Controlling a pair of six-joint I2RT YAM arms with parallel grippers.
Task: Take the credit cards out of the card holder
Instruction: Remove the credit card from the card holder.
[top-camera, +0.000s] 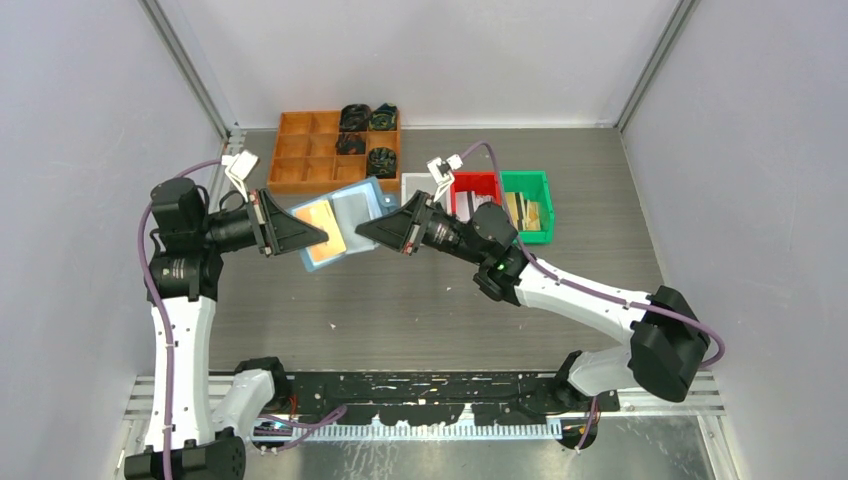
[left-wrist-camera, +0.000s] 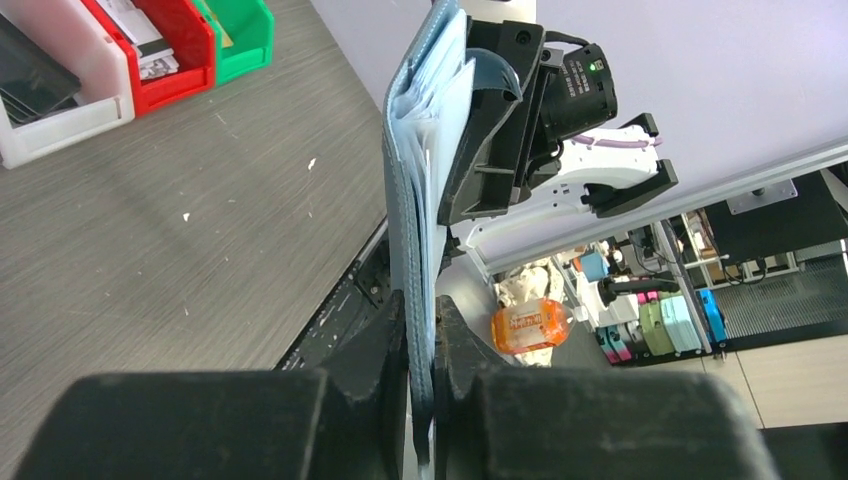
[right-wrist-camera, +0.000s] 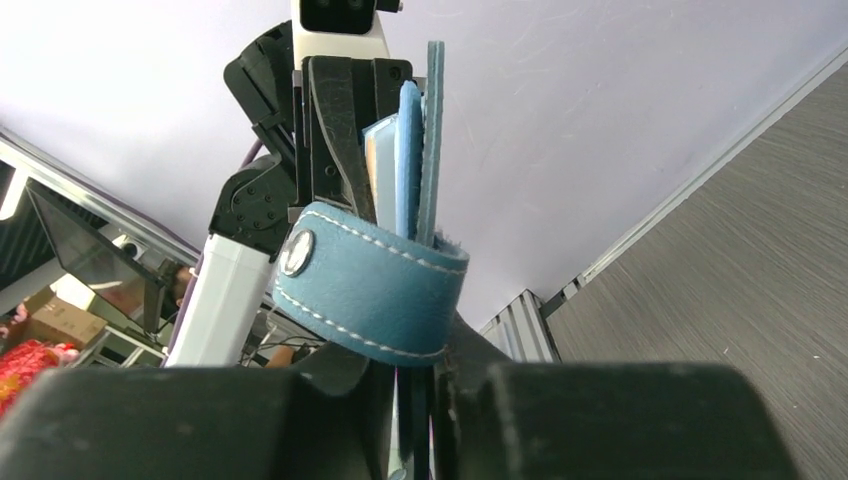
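The light blue card holder (top-camera: 341, 222) hangs open in the air above the table, held between both arms. A tan-orange credit card (top-camera: 322, 230) shows in its left half; the right half looks pale. My left gripper (top-camera: 325, 238) is shut on the holder's left edge; in the left wrist view the holder (left-wrist-camera: 405, 200) stands edge-on between the jaws of that gripper (left-wrist-camera: 422, 345). My right gripper (top-camera: 362, 232) is opening on the right edge. In the right wrist view the holder's strap loop (right-wrist-camera: 370, 285) curls over that gripper (right-wrist-camera: 415, 385), and a card's orange edge (right-wrist-camera: 378, 160) shows.
An orange compartment tray (top-camera: 298, 150) with dark parts stands at the back left. White (top-camera: 415, 186), red (top-camera: 476, 186) and green (top-camera: 530, 192) bins sit behind the right arm. Grey walls enclose the table on three sides.
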